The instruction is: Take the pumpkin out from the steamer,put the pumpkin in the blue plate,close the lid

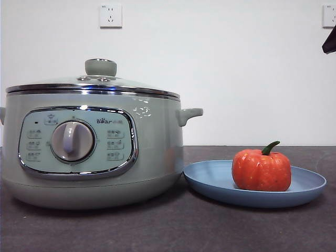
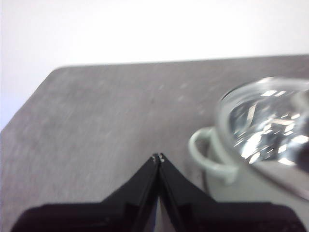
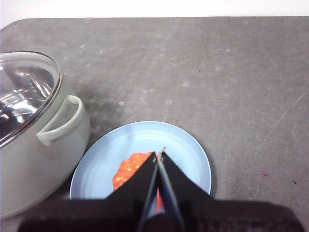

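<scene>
- Sitting on the blue plate [image 1: 210, 181], the pumpkin [image 1: 261, 170] is upright, stem up, just right of the steamer [image 1: 157, 152].
- Lid [image 1: 94, 84] is resting closed on the steamer.
- Right gripper [image 3: 159, 153] is hanging higher than the pumpkin and off to its right, jaws pressed together, holding nothing.
- Left gripper [image 2: 158, 157] is hovering over the table [image 2: 106, 121] beside the steamer's handle [image 2: 210, 159], jaws pressed together.

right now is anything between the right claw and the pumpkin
Nothing visible. The right claw hangs shut, higher up and off to the right of the pumpkin, which sits on the blue plate; the steamer stands off to one side.
</scene>
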Controlling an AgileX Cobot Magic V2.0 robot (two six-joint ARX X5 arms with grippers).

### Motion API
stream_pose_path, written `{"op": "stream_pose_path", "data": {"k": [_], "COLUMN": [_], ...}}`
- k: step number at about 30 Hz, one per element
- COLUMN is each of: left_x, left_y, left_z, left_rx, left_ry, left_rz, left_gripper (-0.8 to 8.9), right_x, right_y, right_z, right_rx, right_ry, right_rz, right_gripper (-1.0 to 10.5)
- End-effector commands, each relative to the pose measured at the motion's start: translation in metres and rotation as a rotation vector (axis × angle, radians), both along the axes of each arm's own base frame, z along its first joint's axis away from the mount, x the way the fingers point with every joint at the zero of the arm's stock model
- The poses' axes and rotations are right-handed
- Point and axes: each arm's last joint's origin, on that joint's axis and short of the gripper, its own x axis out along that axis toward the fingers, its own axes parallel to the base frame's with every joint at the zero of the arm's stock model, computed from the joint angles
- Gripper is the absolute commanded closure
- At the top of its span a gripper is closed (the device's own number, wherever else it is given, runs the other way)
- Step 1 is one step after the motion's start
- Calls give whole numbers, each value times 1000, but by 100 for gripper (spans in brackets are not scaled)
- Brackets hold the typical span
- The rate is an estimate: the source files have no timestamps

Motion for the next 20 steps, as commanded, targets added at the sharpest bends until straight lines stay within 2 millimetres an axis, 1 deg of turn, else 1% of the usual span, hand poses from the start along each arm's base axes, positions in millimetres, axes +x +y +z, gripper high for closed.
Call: {"op": "stream_pose_path", "data": {"k": [1, 4, 7, 20], "left_x": [6, 10, 13, 15], "left_y": [2, 1, 1, 1], "left_z": [-24, -43, -57, -88], "left_rx": [-22, -44, -53, -60], "left_ry": [-14, -8, -4, 30], "left_rz": [30, 12, -3, -1], "left_gripper": [817, 817, 817, 817], "right_x": [0, 0, 0, 0], "right_y": [0, 0, 0, 0], "right_z": [-1, -1, -1, -1], "right_rx": [9, 9, 9, 9], "right_ry": [4, 4, 4, 4], "right_rz": [-7, -7, -7, -7], "right_gripper": [963, 963, 963, 963]}}
